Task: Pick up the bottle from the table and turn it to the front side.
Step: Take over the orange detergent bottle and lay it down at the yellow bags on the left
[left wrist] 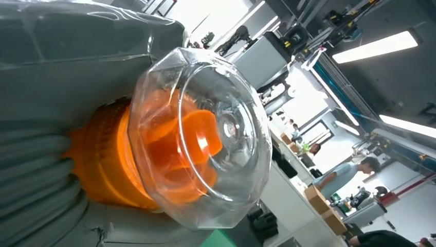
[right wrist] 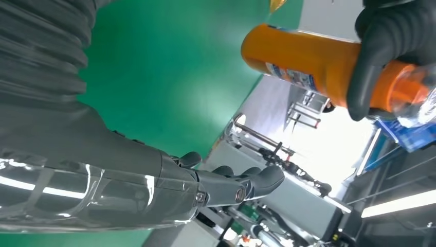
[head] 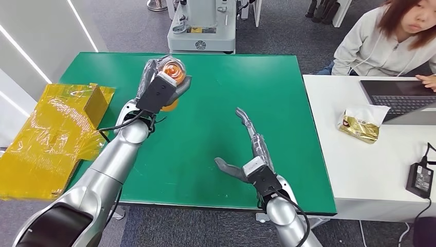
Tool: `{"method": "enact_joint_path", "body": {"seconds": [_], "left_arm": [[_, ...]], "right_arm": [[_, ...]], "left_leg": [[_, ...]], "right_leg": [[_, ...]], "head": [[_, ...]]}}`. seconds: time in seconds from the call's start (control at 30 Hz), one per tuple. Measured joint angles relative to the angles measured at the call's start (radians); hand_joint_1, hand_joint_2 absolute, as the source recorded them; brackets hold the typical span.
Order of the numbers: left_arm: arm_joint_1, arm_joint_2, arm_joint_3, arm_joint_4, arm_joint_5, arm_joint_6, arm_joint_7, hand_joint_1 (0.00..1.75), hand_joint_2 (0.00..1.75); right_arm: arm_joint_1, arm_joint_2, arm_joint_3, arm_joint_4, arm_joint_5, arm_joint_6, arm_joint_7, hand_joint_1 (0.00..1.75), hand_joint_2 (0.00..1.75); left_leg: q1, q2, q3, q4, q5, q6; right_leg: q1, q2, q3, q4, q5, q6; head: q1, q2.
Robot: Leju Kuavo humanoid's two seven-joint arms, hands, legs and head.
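Two tables meet in the head view: a green table [head: 216, 134] in the middle and a white table [head: 360, 170] at right, on grey floor. Left hand [head: 163, 85] grips the orange bottle [head: 172, 72] in the upper middle, above the green surface; its label is hidden there. Right hand [head: 252, 154] lies spread, holding nothing. Yellow wrapping [head: 56, 134] is cut off at left.

The left hand [head: 163, 82] holds the bottle [head: 173, 69] above the table [head: 216, 154], seemingly clear of it, left of the right hand [head: 252, 154].

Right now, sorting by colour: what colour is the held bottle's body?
Orange bottle, clearest in the right wrist view.
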Motion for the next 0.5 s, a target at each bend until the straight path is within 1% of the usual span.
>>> {"method": "enact_joint_path", "body": {"seconds": [0.1, 0.17, 0.23, 0.3, 0.43, 0.5], "left_arm": [[-0.003, 0.004, 0.0, -0.001, -0.015, 0.007, 0.001, 1.75, 1.75], [-0.004, 0.006, -0.001, -0.001, -0.08, 0.054, 0.008, 1.75, 1.75], [-0.012, 0.011, -0.011, -0.001, -0.207, 0.139, 0.034, 1.75, 1.75], [-0.027, 0.02, -0.031, 0.001, -0.351, 0.222, 0.08, 1.75, 1.75], [-0.05, 0.049, -0.086, 0.015, -0.651, 0.36, 0.211, 1.75, 1.75], [-0.052, 0.066, -0.102, 0.028, -0.779, 0.404, 0.267, 1.75, 1.75]], "right_arm": [[0.005, -0.007, 0.008, -0.023, 0.002, 0.0, 0.004, 0.0, 1.75], [0.008, -0.011, 0.012, -0.036, 0.001, 0.0, 0.005, 0.0, 1.75], [0.012, -0.015, 0.018, -0.052, 0.001, 0.0, 0.006, 0.0, 1.75], [0.017, -0.02, 0.024, -0.071, 0.001, 0.0, 0.006, 0.0, 1.75], [0.021, -0.034, 0.038, -0.111, 0.001, -0.002, 0.008, 0.0, 1.75], [0.021, -0.042, 0.043, -0.122, 0.0, -0.005, 0.01, 0.0, 1.75]], "left_leg": [[0.0, 0.0, 0.0, 0.0, 0.0, 0.0], [0.0, 0.0, 0.0, 0.0, 0.0, 0.0], [0.0, 0.0, 0.0, 0.0, 0.0, 0.0], [0.0, 0.0, 0.0, 0.0, 0.0, 0.0], [0.0, 0.001, 0.0, 0.0, 0.0, 0.0], [0.0, 0.001, 0.0, 0.0, 0.0, 0.0]], "right_leg": [[0.0, 0.0, 0.0, 0.0, 0.0, 0.0], [0.0, 0.0, 0.0, 0.0, 0.0, 0.0], [0.0, 0.0, 0.0, 0.0, 0.0, 0.0], [0.0, 0.0, 0.0, 0.0, 0.0, 0.0], [0.0, 0.001, 0.0, 0.0, 0.0, 0.0], [0.0, 0.001, 0.0, 0.0, 0.0, 0.0]], "head": [[0.0, 0.0], [0.0, 0.0], [0.0, 0.0], [0.0, 0.0], [0.0, 0.0], [0.0, 0.0]]}}
